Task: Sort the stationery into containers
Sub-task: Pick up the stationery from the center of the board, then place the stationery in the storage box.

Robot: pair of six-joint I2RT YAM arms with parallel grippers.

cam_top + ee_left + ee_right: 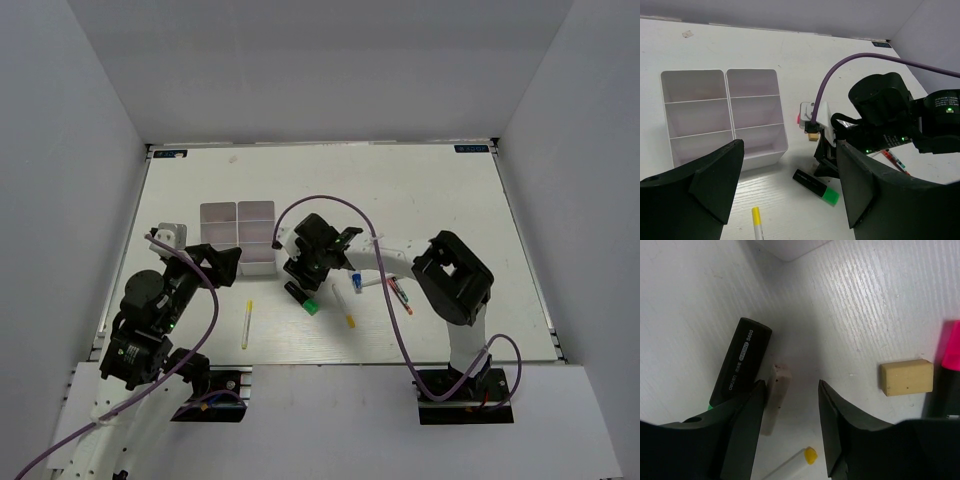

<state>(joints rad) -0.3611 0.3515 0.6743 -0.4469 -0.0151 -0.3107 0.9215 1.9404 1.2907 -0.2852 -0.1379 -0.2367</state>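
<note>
Just beside wht eraser [776, 392], blk highlighter [740, 360] marked "S600"

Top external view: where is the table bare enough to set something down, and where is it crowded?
Bare: the far strip behind the containers, and the right end of the table past the right arm. Crowded: under the right tool, where the green highlighter, pens and erasers cluster beside the containers.

White eraser inside the right claw [790, 386], against its 9 o'clock finger, black highlighter [740, 362] at 10, beige eraser [906, 377] out at 3
</note>
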